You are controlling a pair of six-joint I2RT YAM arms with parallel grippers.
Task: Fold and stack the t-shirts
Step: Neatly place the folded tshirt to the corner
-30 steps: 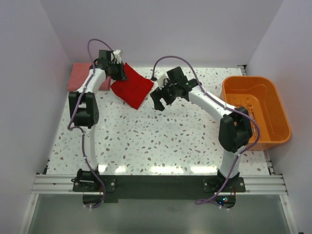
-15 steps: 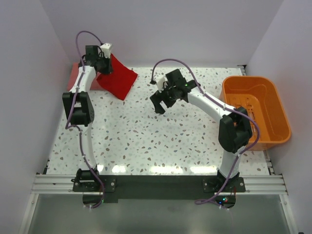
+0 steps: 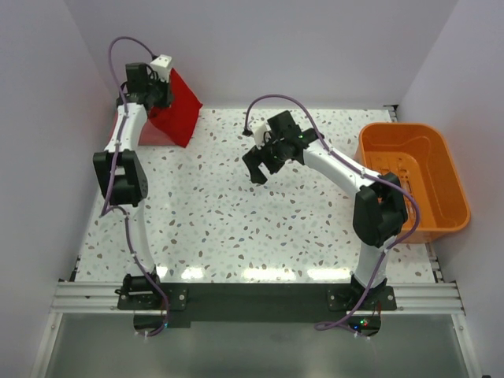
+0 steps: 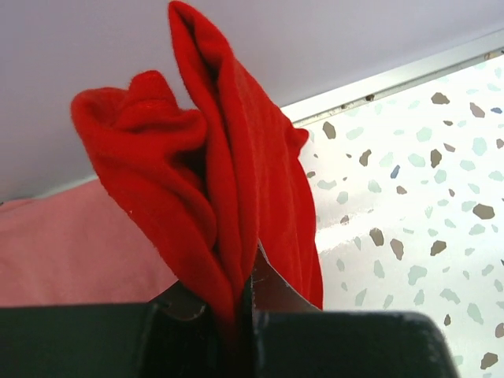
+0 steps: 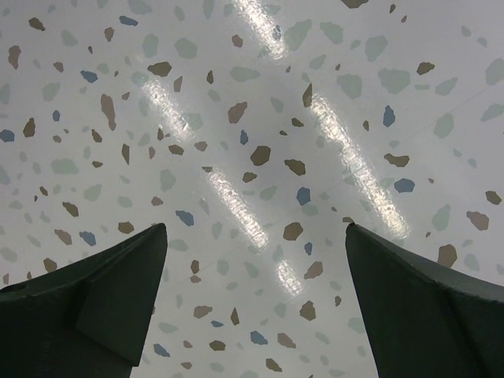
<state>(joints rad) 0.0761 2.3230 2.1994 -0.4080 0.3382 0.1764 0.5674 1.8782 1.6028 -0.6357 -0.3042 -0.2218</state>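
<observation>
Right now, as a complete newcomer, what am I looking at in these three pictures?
Two robot arms are bolted to a speckled table. One picture looks down from above; the other two come from small cameras on each wrist. The left gripper is pinched shut on a red t-shirt, lifted at the far left corner, near a pink garment lying there. The right gripper is open and empty over bare table. An orange basket sits at the right edge.
</observation>
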